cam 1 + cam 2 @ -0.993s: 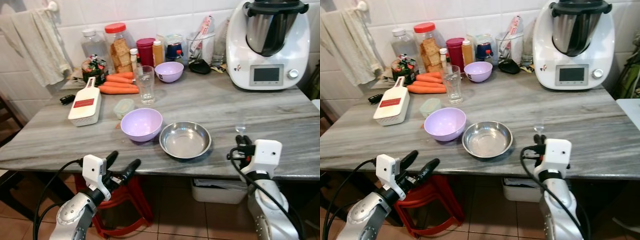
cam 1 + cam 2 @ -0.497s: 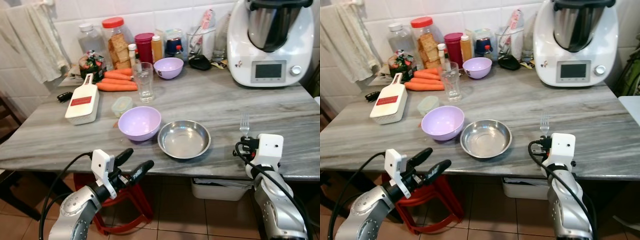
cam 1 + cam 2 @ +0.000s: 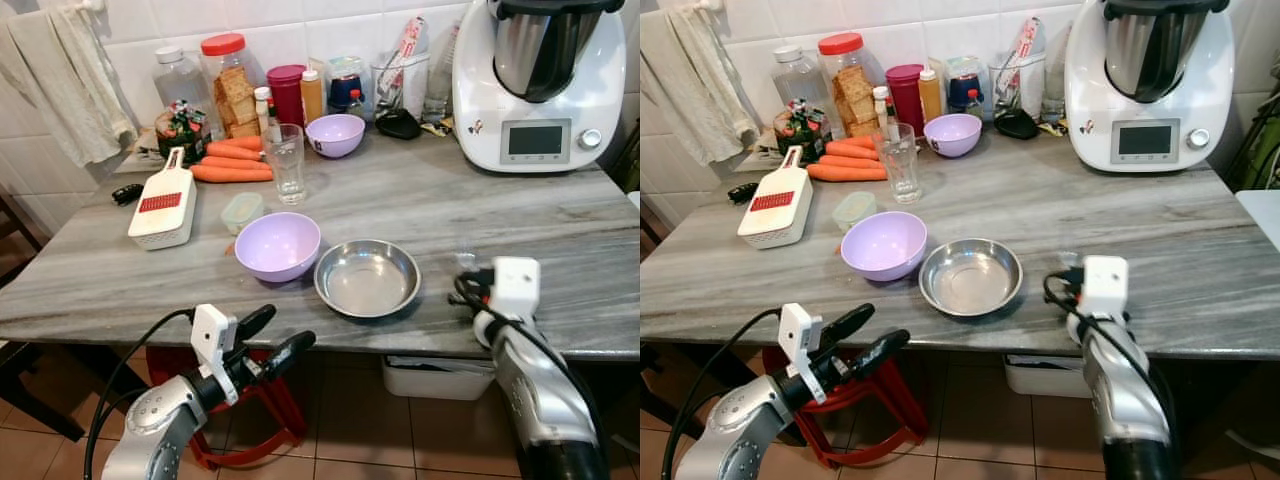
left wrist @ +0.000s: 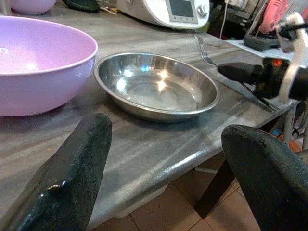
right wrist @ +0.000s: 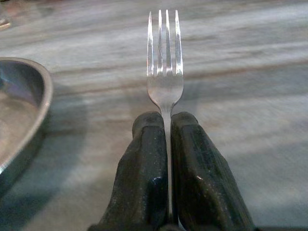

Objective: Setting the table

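holding a fork (image 5: pixel 165 72) by its handle in the right hand (image 5: pixel 166 125), both black fingers (image 5: pixel 144 159) pressed together on the thin stem with the tines pointing forward and level over the grey marble table (image 3: pixel 560 215) – pinched high on the handle, most likely so the head stays free to be laid down flat

hovering just to the right of the steel plate (image 3: pixel 368 277), near the table's front edge, which looks like the spot a fork belongs in a place setting – beside the dish, not in it; cannot tell whether the tines touch the stone or ride just above it

resting next to the steel plate on its left, touching or nearly so, a lilac bowl (image 3: pixel 277 245); farther back a clear glass (image 3: pixel 286 163), a smaller purple bowl (image 3: pixel 335 135), carrots (image 3: pixel 230 172), a white grater (image 3: pixel 162 205) and a white kitchen machine (image 3: pixel 530 85) pushed against the tiled wall, probably kept out of the way of the setting

waiting just off the front edge, the left hand (image 3: pixel 265 340) with fingers spread wide apart and gripping nothing, aimed toward the lilac bowl and the plate

judging from this, lowering the fork flat beside the plate and then letting go seems the step in hand – risk of the fork skidding or lying crooked if released too high
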{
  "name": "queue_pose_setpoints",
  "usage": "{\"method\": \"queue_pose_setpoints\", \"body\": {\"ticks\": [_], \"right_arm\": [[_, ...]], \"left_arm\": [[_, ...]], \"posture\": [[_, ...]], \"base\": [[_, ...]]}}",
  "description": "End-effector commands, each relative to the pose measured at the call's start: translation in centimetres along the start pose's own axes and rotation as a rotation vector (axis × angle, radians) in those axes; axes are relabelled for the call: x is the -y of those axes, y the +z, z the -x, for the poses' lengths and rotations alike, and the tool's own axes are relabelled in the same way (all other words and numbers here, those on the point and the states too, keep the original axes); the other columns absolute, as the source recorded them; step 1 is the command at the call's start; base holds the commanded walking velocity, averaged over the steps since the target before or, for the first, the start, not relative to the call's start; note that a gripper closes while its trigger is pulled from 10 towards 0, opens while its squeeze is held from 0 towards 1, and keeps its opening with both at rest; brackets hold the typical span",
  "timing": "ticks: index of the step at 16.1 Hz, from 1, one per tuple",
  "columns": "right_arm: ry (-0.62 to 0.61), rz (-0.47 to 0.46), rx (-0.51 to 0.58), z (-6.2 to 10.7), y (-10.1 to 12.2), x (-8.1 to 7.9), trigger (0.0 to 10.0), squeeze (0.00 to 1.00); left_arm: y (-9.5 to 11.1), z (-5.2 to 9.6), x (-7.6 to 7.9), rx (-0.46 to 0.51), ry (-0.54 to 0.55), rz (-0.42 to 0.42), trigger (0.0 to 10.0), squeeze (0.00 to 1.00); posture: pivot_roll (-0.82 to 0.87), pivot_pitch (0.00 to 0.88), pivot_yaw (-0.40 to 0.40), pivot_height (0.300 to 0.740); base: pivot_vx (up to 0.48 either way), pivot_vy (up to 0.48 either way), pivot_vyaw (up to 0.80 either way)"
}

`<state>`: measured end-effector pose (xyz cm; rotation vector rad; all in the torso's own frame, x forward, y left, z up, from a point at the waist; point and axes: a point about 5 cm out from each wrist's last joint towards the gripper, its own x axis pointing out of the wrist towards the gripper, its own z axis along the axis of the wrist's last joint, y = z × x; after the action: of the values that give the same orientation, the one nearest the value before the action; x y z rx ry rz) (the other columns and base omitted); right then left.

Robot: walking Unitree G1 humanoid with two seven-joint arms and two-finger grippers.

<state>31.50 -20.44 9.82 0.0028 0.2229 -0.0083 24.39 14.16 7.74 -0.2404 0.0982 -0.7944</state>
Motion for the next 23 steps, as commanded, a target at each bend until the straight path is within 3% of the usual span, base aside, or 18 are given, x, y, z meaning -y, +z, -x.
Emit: {"method": "queue_pose_setpoints", "body": {"ticks": [1, 4, 13, 14, 15, 16, 23], "right_arm": [[0.038, 0.010, -0.017, -0.5, 0.1, -0.7, 10.0, 0.00], [0.081, 0.011, -0.036, -0.9, 0.1, -1.5, 10.0, 0.00], [0.110, 0.026, -0.070, -1.2, -0.5, -1.4, 10.0, 0.00], [0.112, 0.020, -0.071, -1.2, -0.6, -1.7, 10.0, 0.38], [0.113, 0.009, -0.068, -1.2, -0.7, -1.8, 10.0, 0.86], [0.113, 0.003, -0.067, -1.2, -0.7, -1.9, 10.0, 1.00], [0.107, -0.023, -0.042, -0.8, -0.6, -2.0, 10.0, 1.00]], "left_arm": [[0.0, 0.1, -0.2, -0.016, 0.000, -0.015, 10.0, 0.00], [-0.1, -0.2, 0.1, -0.023, -0.023, -0.016, 10.0, 0.00], [-0.2, -0.5, 0.7, -0.031, -0.041, -0.018, 10.0, 0.00], [-0.2, -0.5, 0.8, -0.033, -0.051, -0.018, 10.0, 0.00], [-0.2, -0.5, 1.0, -0.033, -0.061, -0.016, 10.0, 0.00], [-0.1, -0.5, 1.0, -0.034, -0.065, -0.016, 10.0, 0.00], [0.2, -0.8, 1.6, -0.047, -0.120, -0.013, 10.0, 0.00]], "posture": [[-0.15, 0.000, 0.120, 0.740], [-0.15, 0.000, 0.119, 0.740], [-0.15, 0.000, 0.120, 0.740], [-0.15, 0.000, 0.120, 0.740], [-0.15, 0.000, 0.122, 0.740], [-0.15, 0.000, 0.123, 0.740], [-0.15, 0.000, 0.130, 0.740]], "base": [[0.000, 0.000, 0.00], [0.000, 0.000, 0.00], [0.000, 0.000, 0.00], [0.000, 0.000, 0.00], [0.000, 0.000, 0.00], [0.000, 0.000, 0.00], [0.000, 0.000, 0.00]]}}
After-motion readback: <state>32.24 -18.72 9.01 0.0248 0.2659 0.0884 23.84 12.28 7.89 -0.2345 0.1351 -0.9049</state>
